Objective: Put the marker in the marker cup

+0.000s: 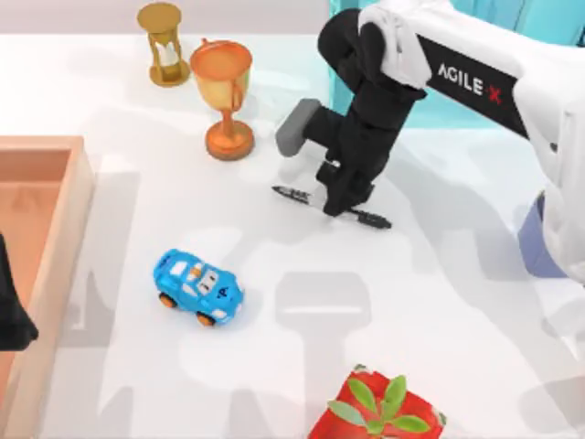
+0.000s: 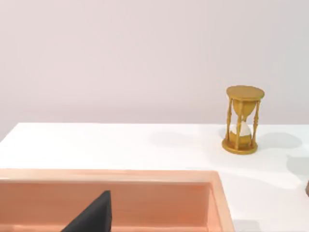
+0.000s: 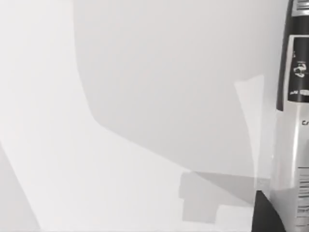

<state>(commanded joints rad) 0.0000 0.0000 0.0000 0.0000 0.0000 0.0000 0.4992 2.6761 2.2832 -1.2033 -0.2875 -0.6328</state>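
Note:
The marker, slim and black, lies on the white table near the middle, slanting towards the right. My right gripper is down over its middle, hiding that part, so only both ends stick out. In the right wrist view the marker runs close along the picture's edge, showing its grey-white label band. The marker cup, periwinkle blue, stands at the table's right side, mostly hidden behind my right arm. My left gripper is parked at the far left over the wooden tray.
An orange trophy goblet and a golden hourglass stand at the back left. A blue toy car sits front left of the marker. A red pot with a plant is at the front. The wooden tray lines the left edge.

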